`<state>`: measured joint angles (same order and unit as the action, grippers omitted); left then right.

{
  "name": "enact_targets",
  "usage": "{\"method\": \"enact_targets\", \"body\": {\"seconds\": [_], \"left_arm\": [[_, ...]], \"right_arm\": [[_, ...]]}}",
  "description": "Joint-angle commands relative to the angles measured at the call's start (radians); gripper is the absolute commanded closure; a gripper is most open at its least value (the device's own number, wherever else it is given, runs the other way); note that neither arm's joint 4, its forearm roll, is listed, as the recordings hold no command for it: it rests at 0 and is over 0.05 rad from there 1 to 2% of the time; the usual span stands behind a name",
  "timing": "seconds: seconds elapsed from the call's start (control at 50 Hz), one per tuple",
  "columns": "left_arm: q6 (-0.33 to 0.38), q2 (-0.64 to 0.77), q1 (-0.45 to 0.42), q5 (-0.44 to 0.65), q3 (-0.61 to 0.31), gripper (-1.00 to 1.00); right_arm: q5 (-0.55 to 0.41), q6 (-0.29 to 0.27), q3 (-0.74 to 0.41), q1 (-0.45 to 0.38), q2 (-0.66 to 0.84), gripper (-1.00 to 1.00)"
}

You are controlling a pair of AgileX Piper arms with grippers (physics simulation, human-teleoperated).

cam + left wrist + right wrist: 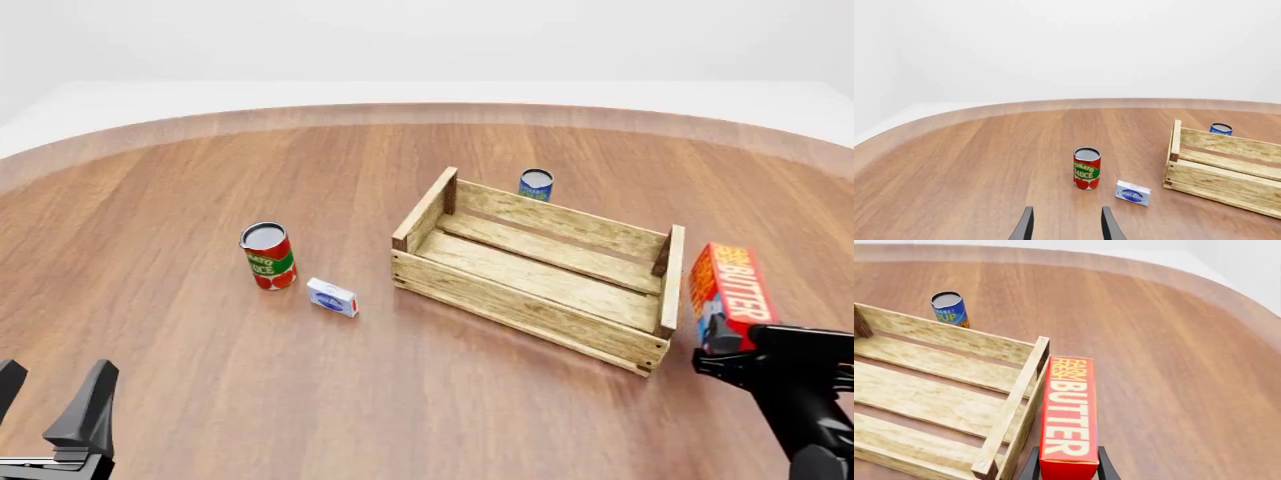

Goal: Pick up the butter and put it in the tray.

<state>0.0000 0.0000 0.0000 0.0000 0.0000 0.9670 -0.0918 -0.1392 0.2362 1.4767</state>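
The right fingers [1066, 467] clench the butter [731, 287] at its near end, just beside the tray's [534, 300] right end wall; its long axis runs toward the counter's [200, 200] far edge. The left fingers [51, 400] stand spread, released.

**My two arms, near edge of the table**

My right gripper [731, 340] sits near the table's near-right corner, fingers clamped on the butter [730, 291]. My left gripper [51, 405] hangs at the near-left corner, fingers spread, holding nothing.
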Motion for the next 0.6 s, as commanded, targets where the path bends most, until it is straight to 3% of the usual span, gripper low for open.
{"method": "enact_targets", "body": {"seconds": [0.02,0.44,0.6], "left_arm": [[0.0,0.0,0.0,0.0,0.0,-1.0],[0.0,0.0,0.0,0.0,0.0,-1.0],[0.0,0.0,0.0,0.0,0.0,-1.0]], "right_arm": [[-0.055,0.016,0.001,0.003,-0.097,1.0],[-0.244,0.013,0.008,0.005,-0.332,1.0],[-0.412,0.005,-0.004,0.01,-0.51,1.0]]}}
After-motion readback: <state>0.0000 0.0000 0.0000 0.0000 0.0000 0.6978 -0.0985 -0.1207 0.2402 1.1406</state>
